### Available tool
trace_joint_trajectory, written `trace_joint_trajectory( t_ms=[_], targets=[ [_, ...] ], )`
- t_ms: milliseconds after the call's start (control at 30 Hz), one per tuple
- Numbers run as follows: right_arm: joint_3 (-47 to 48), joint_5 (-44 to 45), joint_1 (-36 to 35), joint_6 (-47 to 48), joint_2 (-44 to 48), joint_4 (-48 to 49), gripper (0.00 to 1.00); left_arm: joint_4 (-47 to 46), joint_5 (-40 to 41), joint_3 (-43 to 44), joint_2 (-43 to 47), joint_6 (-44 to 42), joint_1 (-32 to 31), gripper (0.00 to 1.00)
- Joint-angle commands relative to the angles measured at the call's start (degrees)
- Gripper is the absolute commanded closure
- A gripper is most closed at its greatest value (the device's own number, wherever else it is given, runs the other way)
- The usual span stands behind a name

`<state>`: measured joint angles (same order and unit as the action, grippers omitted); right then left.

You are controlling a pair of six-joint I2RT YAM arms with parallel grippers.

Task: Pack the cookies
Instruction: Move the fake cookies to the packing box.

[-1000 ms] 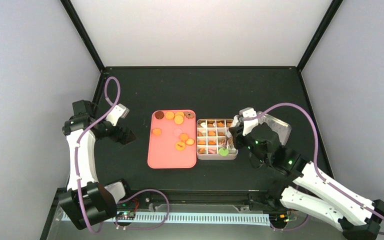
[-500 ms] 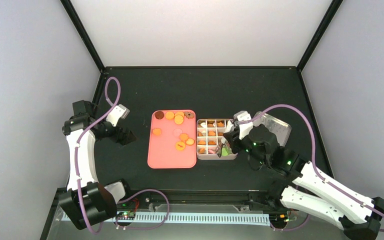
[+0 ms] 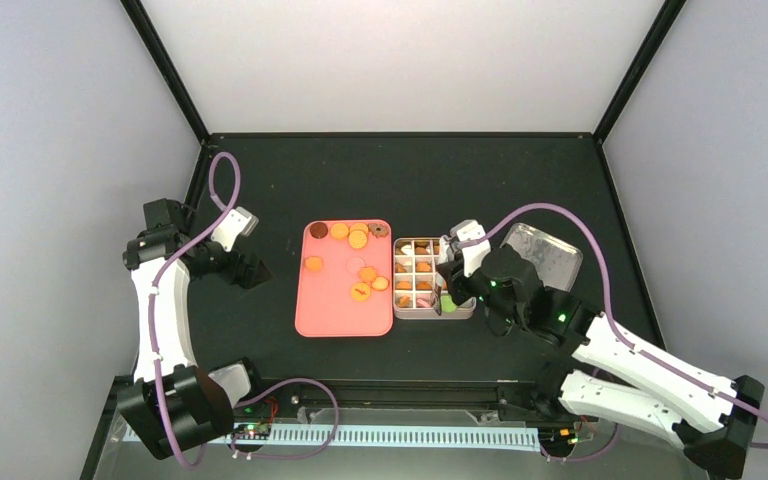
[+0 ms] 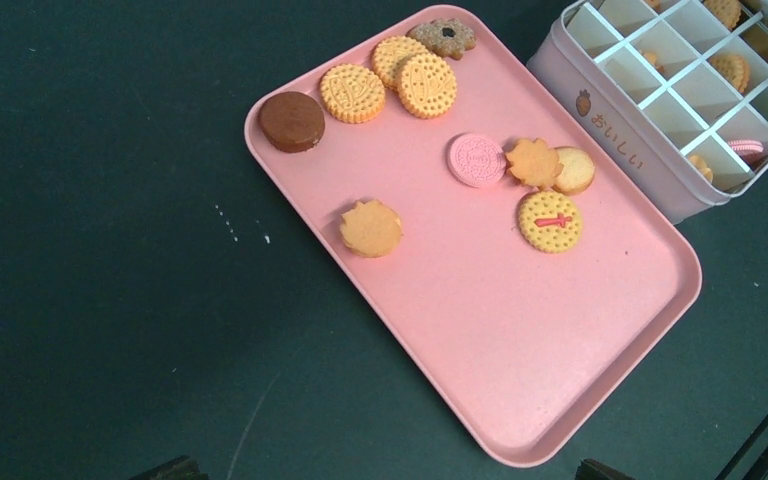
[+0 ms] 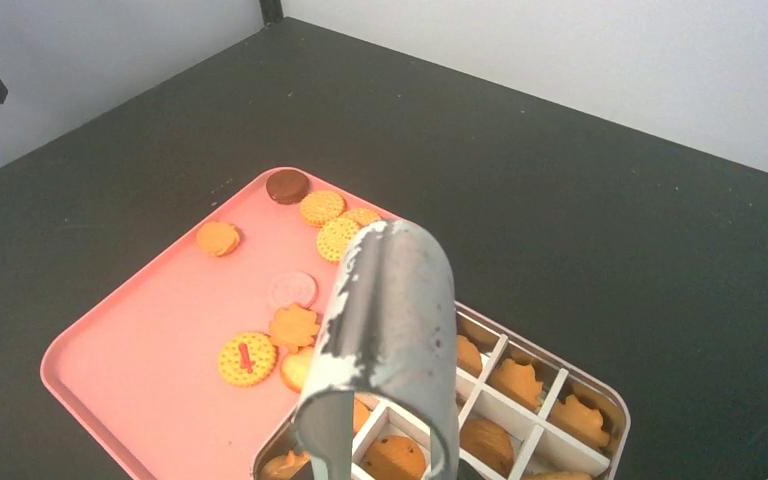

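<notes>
Several cookies lie on the pink tray (image 3: 330, 315): a dark brown one (image 4: 292, 120), orange rounds (image 4: 352, 92), a pink one (image 4: 477, 159) and an orange flower (image 4: 371, 228). More orange cookies (image 5: 735, 255) fill the white divided box (image 3: 402, 312) just right of the tray. A green cookie (image 3: 447, 302) sits at the box's near right corner. My right gripper (image 3: 459, 270) is over the box and shut on metal tongs (image 5: 390, 330), whose bent end fills the right wrist view. The tong tips are hidden. My left gripper (image 3: 252, 271) is open and empty, left of the tray.
A clear plastic lid (image 3: 542, 255) lies on the black table just right of the box, behind my right arm. Black frame posts stand at the back corners. A purple cable loops over each arm.
My right arm has moved left, carrying the tongs from the box's right side to over its middle. The left arm and the tray cookies have not moved.
</notes>
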<state>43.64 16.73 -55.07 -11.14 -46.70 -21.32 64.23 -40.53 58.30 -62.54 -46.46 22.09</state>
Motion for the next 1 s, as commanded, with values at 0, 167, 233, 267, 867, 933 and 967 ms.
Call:
trace_joint_trajectory(
  t_ms=[0, 167, 233, 267, 867, 933, 967],
  targets=[
    [1.9, 1.4, -1.1, 2.4, -1.9, -1.5, 0.71, 1.3, 0.1, 2.3, 1.2, -1.4, -0.3, 0.01],
    [2.6, 1.9, -1.1, 2.9, -2.6, -1.4, 0.77, 1.2, -0.2, 2.3, 1.0, -1.3, -0.3, 0.01],
    [2.9, 2.8, -1.2, 3.1, -2.7, -1.3, 0.8, 1.2, -0.3, 2.3, 1.0, -1.3, -0.3, 0.01],
    [3.2, 3.0, -1.2, 3.3, -2.8, -1.3, 0.81, 1.2, -0.3, 2.3, 0.9, -1.3, -0.3, 0.01],
    [7.0, 3.1, -1.2, 4.9, -7.6, 1.2, 0.88, 1.2, 0.0, 1.2, 1.4, -1.7, -0.3, 0.01],
    [7.7, 2.1, -1.2, 4.9, -7.9, 1.2, 0.88, 1.2, 0.0, 1.1, 1.4, -1.7, -0.3, 0.01],
    [8.0, 2.0, -1.2, 5.0, -7.9, 1.3, 0.88, 1.2, 0.1, 1.1, 1.5, -1.8, -0.3, 0.01]
  ],
)
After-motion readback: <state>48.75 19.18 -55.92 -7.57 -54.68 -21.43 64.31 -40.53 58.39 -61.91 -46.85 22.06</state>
